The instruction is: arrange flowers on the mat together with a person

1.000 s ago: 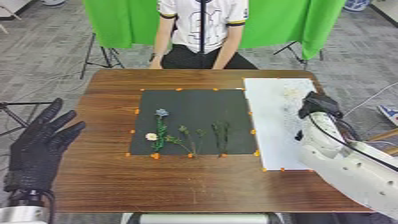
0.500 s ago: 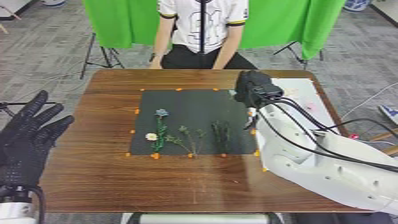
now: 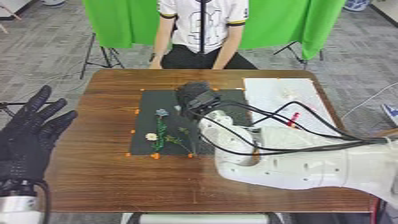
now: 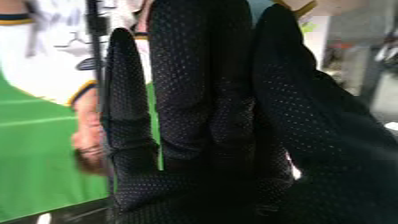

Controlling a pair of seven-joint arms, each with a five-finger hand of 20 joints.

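In the head view the right hand (image 3: 197, 95) is over the upper middle of the dark mat (image 3: 153, 100). In the right wrist view the thumb and fingers of the right hand (image 4: 187, 125) pinch a pale blue piece (image 4: 259, 7), perhaps part of a flower. On the mat's left part lie a blue flower (image 3: 162, 113), a white flower (image 3: 151, 136) and a green stem (image 3: 160, 142). Thin green sprigs (image 3: 184, 131) lie just right of them, partly under the right arm, which also hides the mat's right part. Off the table's left side, the left hand (image 3: 25, 145) stays open and empty.
Right of the mat, a white sheet (image 3: 266, 92) bears faint small pieces and a red item (image 3: 293, 119), with the right arm and its black cables across its lower part. Orange markers edge mat and sheet. The brown table (image 3: 115, 185) surrounds them.
The right hand has moved left from the white sheet to over the mat, its arm now covering the dark stems there. The left hand has shifted slightly left and up.
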